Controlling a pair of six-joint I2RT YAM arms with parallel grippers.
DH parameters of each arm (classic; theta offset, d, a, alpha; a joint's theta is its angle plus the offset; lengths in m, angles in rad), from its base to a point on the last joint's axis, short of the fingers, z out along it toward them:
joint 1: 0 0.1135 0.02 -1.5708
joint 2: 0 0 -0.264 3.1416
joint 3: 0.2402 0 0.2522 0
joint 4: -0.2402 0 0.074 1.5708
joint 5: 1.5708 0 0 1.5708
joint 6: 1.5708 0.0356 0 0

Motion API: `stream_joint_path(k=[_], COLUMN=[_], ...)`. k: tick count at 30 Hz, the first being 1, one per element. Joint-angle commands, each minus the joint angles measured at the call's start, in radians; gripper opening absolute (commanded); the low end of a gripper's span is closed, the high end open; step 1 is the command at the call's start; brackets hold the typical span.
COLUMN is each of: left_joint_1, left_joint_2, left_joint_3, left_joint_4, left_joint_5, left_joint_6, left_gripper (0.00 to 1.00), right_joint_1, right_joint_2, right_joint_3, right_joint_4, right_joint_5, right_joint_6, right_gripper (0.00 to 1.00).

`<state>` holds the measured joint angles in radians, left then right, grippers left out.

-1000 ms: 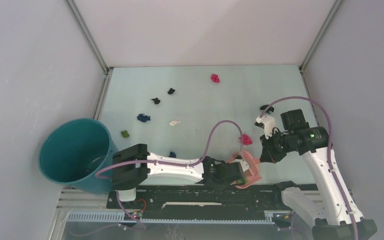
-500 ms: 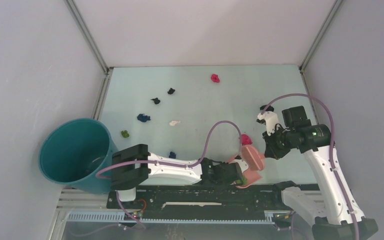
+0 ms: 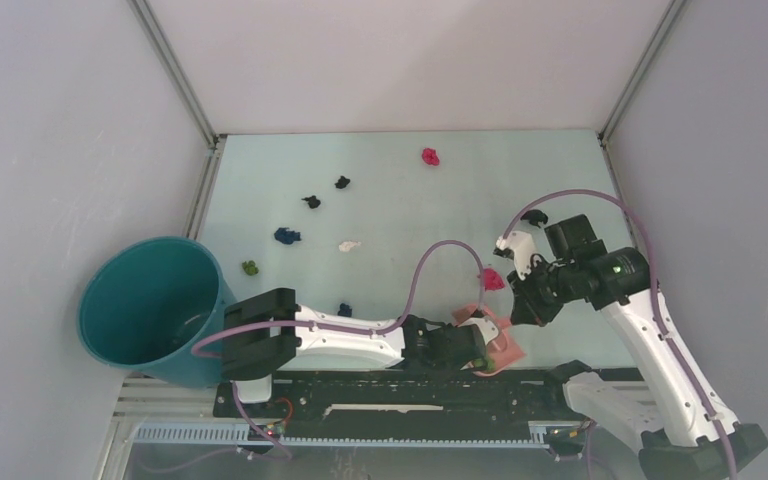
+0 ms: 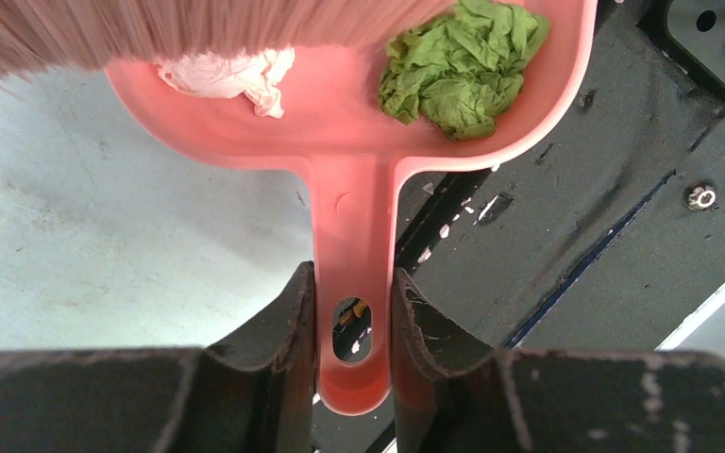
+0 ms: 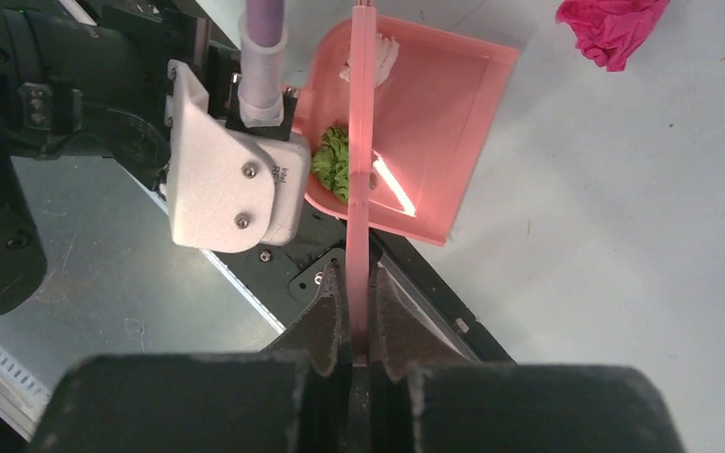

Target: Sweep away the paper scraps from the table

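My left gripper is shut on the handle of the salmon-pink dustpan, which lies at the table's near edge. In the left wrist view the fingers clamp the handle; a green wad and a white wad lie in the pan under the brush bristles. My right gripper is shut on the thin pink brush handle, with the brush over the pan. A magenta scrap lies just beyond the pan. Several other paper scraps lie on the table: magenta, black, dark blue, white, green.
A round teal bucket stands off the table's near left corner. The black base rail runs along the near edge under the pan. Grey walls enclose the table at the back and both sides. A black scrap lies beside the right arm.
My right gripper has shifted the brush slightly over the dustpan. The left gripper and the pan have stayed put.
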<state>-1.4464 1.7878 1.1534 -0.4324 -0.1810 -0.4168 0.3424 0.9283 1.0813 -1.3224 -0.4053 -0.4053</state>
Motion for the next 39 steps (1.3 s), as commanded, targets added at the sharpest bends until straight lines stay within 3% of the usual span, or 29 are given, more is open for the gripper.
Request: stream_joint_path(k=[1, 5, 13, 20, 24, 27, 33, 39], left_joint_1=[-0.003, -0.002, 0.031, 0.099, 0.124, 0.142, 0.158, 0.171], left_joint_2=[-0.045, -0.097, -0.211, -0.187, -0.141, -0.110, -0.064, 0.006], left_joint_3=[0.032, 0.043, -0.004, 0.013, 0.031, 0.031, 0.049, 0.105], left_joint_4=[-0.009, -0.103, -0.172, -0.236, -0.272, -0.265, -0.241, -0.213], left_joint_5=[-0.027, -0.041, -0.001, 0.055, 0.071, 0.078, 0.082, 0.085], left_joint_6=[-0.038, -0.074, -0.078, -0.069, -0.053, -0.054, -0.034, -0.008], left_gripper=[0.00, 0.00, 0.00, 0.00, 0.00, 0.00, 0.00, 0.00], right_joint_1=[0.006, -0.038, -0.212, -0.180, -0.130, -0.058, 0.066, 0.077], right_joint_2=[-0.013, 0.005, 0.164, 0.297, 0.385, 0.431, 0.455, 0.374], right_joint_3=[0.060, 0.137, 0.400, 0.277, 0.252, 0.245, 0.244, 0.244], right_joint_4=[-0.035, -0.038, -0.036, 0.293, 0.369, 0.358, 0.193, 0.095], right_joint_5=[-0.023, 0.085, 0.157, 0.509, 0.567, 0.538, 0.265, 0.075], right_joint_6=[-0.027, -0.083, -0.167, -0.102, -0.070, -0.040, 0.016, 0.035], right_gripper=[0.00, 0.00, 0.00, 0.00, 0.00, 0.00, 0.00, 0.00])
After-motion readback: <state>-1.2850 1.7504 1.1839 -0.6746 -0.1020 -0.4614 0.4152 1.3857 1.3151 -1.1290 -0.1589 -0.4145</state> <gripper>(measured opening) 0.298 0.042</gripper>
